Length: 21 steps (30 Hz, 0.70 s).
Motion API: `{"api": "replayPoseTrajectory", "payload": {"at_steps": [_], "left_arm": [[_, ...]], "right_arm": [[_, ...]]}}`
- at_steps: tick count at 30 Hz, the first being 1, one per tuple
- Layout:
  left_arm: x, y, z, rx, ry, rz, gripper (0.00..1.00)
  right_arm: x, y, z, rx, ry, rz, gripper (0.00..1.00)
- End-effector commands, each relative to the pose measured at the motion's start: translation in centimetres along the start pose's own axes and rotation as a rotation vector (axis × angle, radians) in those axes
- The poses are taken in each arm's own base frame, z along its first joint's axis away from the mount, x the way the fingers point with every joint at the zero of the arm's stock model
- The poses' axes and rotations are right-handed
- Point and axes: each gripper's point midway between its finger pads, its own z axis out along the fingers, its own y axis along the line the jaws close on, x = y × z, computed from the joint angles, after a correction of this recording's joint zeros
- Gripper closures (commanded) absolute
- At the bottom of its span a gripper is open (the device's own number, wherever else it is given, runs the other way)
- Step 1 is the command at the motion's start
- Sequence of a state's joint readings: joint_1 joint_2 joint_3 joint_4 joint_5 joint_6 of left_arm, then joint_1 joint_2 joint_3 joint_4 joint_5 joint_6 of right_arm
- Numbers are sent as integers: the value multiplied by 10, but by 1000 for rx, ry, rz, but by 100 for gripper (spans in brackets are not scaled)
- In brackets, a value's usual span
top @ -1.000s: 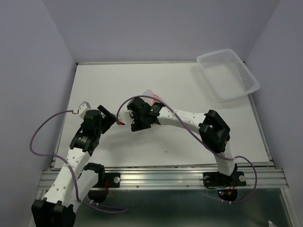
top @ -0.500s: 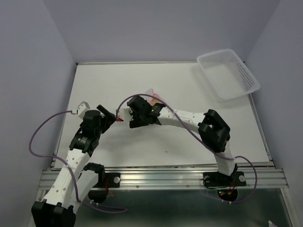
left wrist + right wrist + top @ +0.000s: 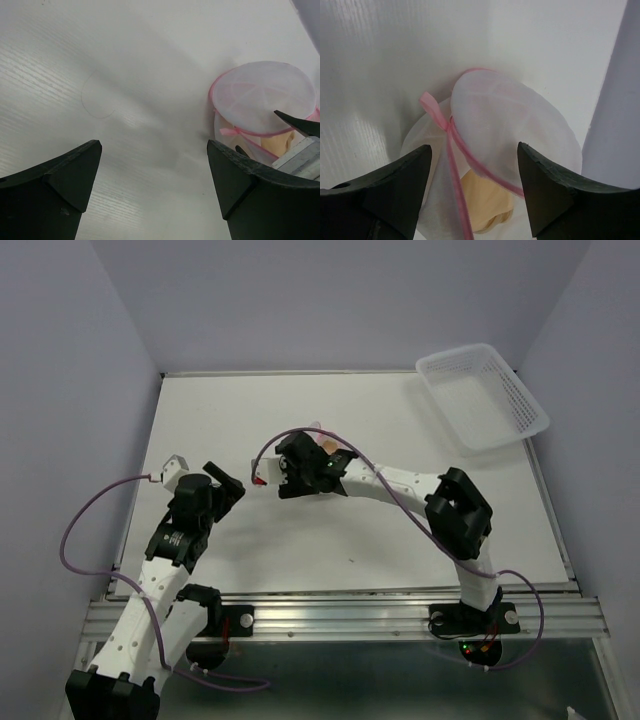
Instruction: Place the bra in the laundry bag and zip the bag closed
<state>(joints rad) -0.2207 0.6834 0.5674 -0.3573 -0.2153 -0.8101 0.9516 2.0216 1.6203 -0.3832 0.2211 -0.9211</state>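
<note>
The laundry bag (image 3: 510, 125) is a white mesh pouch with a pink zipper rim (image 3: 454, 165). Its round lid is partly lifted. The peach bra (image 3: 485, 205) lies inside and shows through the gap. My right gripper (image 3: 475, 185) is open, with its jaws either side of the bag's opening, just above it. In the top view the right gripper (image 3: 300, 458) covers most of the bag (image 3: 322, 434). My left gripper (image 3: 228, 483) is open and empty, to the left of the bag (image 3: 260, 100) over bare table. The bra (image 3: 277, 145) also shows in the left wrist view.
A white slotted plastic basket (image 3: 482, 395) stands at the far right corner. The white table (image 3: 220, 410) has walls on the left, back and right. A purple cable (image 3: 300, 436) loops over the right wrist.
My right gripper has moved a little toward the far side and right, over the bag. My left gripper has stayed in about the same place.
</note>
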Motion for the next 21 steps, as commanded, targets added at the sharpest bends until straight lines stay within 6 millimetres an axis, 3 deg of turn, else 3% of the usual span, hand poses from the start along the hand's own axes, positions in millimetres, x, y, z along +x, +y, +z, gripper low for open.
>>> {"api": "replayPoseTrajectory", "payload": {"at_steps": [1,3,4,10,12,13,15,19,20,21], "left_arm": [[-18,-10,-8,25,-59,-16,1],[-18,-10,-7,23,-61,-16,1],[-18,-10,-6,22,-60,-15,1],[-18,-10,-6,18,-60,-15,1],[-20,-10,-7,22,-65,-16,1],[-20,-10,-7,21,-66,-16,1],[-20,-11,-8,23,-68,-17,1],[-20,-13,-8,39,-62,-8,1],[-18,-15,-8,50,-56,-5,1],[-19,-19,-8,65,-55,-4,1]], "right_arm": [[3,-8,-11,-37,-5,-11,27],[6,0,-5,-67,14,-18,36],[5,0,-4,-71,8,-15,45],[13,-4,6,-68,27,12,51],[14,-6,7,-57,34,10,57],[15,-10,7,-49,28,21,68],[11,-12,5,-48,10,36,78],[-5,-23,-8,-34,-86,115,96],[-19,-29,-13,-22,-160,137,99],[-25,-46,-31,25,-217,174,99]]}}
